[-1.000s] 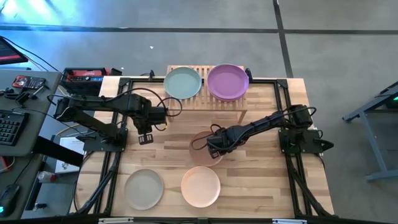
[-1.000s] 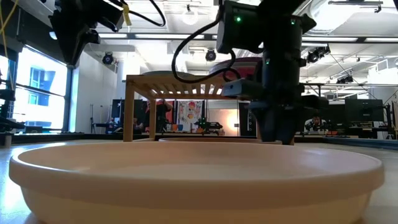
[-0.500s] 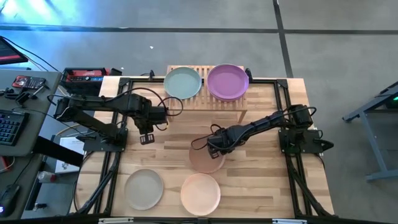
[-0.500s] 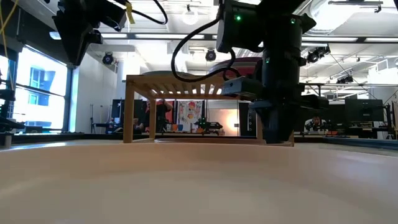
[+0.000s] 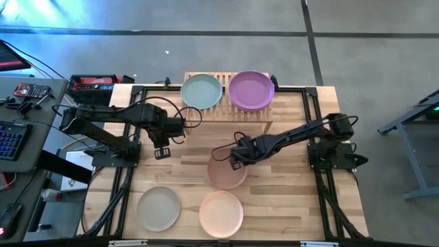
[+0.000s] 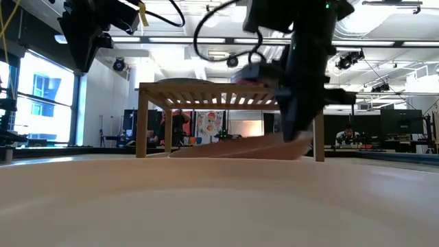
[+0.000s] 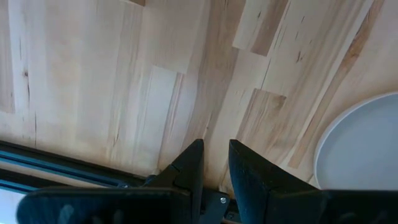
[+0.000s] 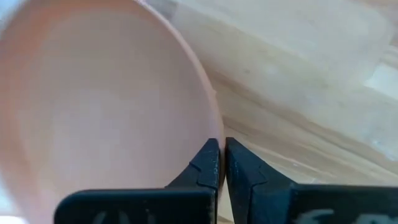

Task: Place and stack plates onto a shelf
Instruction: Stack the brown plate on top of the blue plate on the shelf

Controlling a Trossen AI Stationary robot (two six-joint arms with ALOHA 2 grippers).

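Note:
A brown plate (image 5: 226,174) sits mid-table, tilted, as the low view (image 6: 233,147) shows. My right gripper (image 5: 236,158) is shut on its far rim. My left gripper (image 5: 161,152) hangs over bare wood at the left, its fingers (image 7: 199,158) a narrow gap apart and empty. A sage plate (image 5: 202,91) and a purple plate (image 5: 251,90) lie flat on the bamboo shelf (image 5: 226,108) at the far edge. A grey-beige plate (image 5: 158,208) and a peach plate (image 5: 221,210) lie flat near the front edge. My right gripper pinches the brown plate's far rim (image 8: 212,127) between its two fingers, one on the inner side and one on the outer. The fingers slant down from the table's right. The held side is raised (image 6: 291,137); the opposite edge (image 6: 180,154) stays low at the tabletop.
The shelf's legs (image 6: 143,123) stand just behind the tilted plate. The peach plate (image 6: 206,206) fills the foreground of the low view. A black frame (image 5: 312,110) borders the table. Bare wood (image 5: 185,154) lies between the two arms.
My right gripper has first slid the brown plate toward the table's near edge, and the peach plate has shifted nearer too. Then the gripper has risen, lifting the plate's far rim, so the plate now stands tipped with its other edge still low.

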